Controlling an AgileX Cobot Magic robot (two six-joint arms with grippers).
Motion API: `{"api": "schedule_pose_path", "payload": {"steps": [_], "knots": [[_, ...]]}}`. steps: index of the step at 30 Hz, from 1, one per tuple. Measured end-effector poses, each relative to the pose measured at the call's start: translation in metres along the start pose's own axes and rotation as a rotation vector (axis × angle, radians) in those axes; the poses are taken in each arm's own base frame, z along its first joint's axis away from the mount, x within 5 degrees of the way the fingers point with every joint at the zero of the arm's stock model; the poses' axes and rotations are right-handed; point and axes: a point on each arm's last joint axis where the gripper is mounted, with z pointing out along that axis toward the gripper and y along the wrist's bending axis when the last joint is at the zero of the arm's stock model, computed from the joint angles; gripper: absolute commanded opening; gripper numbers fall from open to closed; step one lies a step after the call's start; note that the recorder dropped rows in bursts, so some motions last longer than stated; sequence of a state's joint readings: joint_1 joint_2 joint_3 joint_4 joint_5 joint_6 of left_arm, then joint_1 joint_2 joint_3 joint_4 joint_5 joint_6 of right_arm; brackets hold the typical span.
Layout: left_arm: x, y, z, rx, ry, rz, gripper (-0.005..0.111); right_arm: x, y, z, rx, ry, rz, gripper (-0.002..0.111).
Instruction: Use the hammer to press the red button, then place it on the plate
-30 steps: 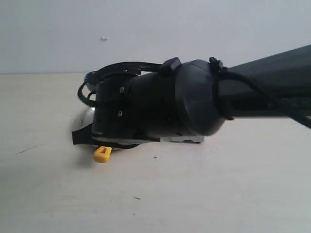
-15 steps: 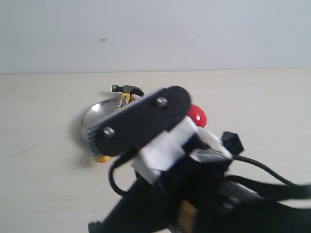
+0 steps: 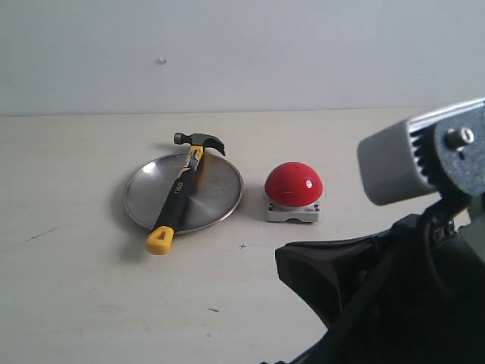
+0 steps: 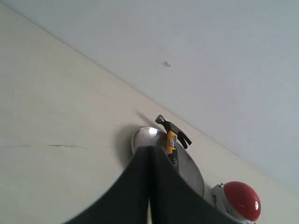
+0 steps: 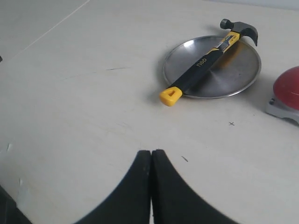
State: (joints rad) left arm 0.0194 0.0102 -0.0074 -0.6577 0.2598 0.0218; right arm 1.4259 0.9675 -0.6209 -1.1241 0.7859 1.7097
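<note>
The hammer (image 3: 178, 199) lies across the silver plate (image 3: 216, 189), its dark head past the far rim and its yellow handle end on the table over the near rim. To the plate's right sits the red button (image 3: 293, 183) on its grey base. No gripper touches any of them. My right gripper (image 5: 151, 152) is shut and empty, well back from the hammer (image 5: 201, 65), the plate (image 5: 236, 70) and the button (image 5: 289, 86). My left gripper (image 4: 150, 148) is also shut and empty, with the hammer (image 4: 171, 136), plate (image 4: 190, 167) and button (image 4: 241, 199) beyond it.
The right arm's black and grey body (image 3: 402, 280) fills the lower right corner of the exterior view. A pale table (image 3: 76, 288) runs to a plain white wall (image 3: 242, 53) at the back.
The right arm has drawn back from over the plate to the lower right of the exterior view, uncovering hammer, plate and button. The hammer stays lying on the plate.
</note>
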Motion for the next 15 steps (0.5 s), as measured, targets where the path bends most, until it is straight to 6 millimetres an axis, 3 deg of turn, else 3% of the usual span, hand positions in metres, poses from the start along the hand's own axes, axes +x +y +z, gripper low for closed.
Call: {"api": "schedule_pose_path", "payload": {"steps": [15], "knots": [[0.0000,0.0000,0.0000,0.000,0.000,0.000,0.000,-0.0078,0.0003,-0.0023,-0.016,-0.078,-0.067,0.000]]}}
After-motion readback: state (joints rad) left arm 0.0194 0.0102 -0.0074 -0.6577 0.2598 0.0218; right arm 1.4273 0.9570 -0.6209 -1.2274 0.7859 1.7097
